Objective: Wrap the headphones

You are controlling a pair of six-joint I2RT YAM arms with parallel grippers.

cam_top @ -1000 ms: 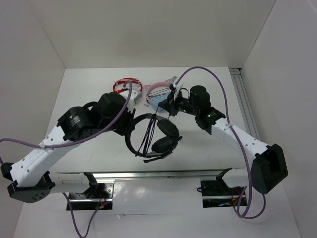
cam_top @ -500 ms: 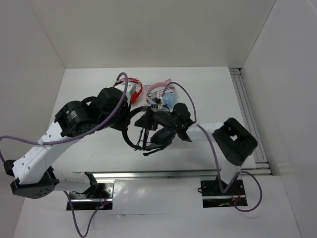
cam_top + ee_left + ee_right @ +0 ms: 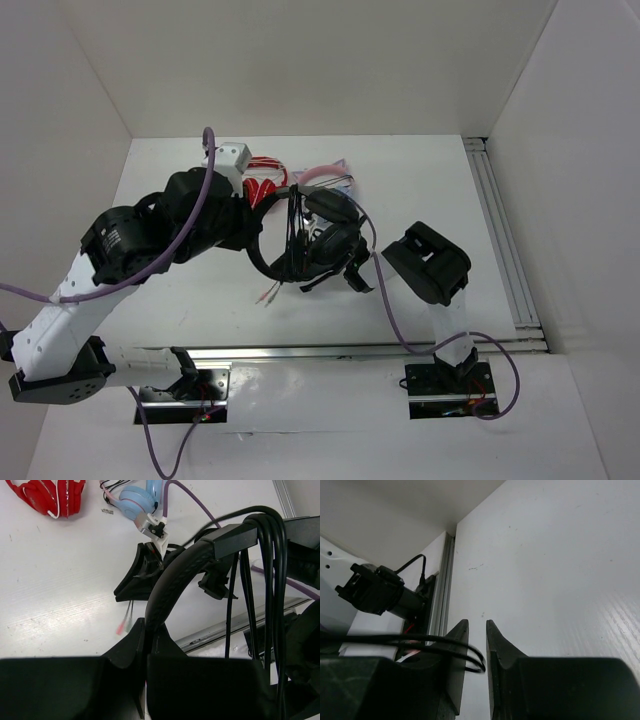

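The black headphones (image 3: 318,240) hang tilted over the table's middle, with the thin black cable (image 3: 293,232) wound in several turns across the headband (image 3: 172,577). My left gripper (image 3: 258,240) is shut on the middle of the headband's arc, as the left wrist view (image 3: 150,628) shows. My right gripper (image 3: 353,273) sits low beside the near earcup. In the right wrist view (image 3: 476,623) its jaws stand a narrow gap apart with a loop of the cable (image 3: 479,661) between them. The cable's red and green plugs (image 3: 267,295) dangle below my right gripper.
Red-and-white headphones (image 3: 262,175) and light-blue headphones with pink ears (image 3: 325,178) lie at the back, behind the black ones. The right arm's elbow (image 3: 428,262) is folded close to the front rail (image 3: 330,350). A side rail (image 3: 500,230) runs along the right.
My right gripper swung from the back of the table round to the near side of the headphones, carrying the cable over the headband. My left arm shifted the headphones back and left.
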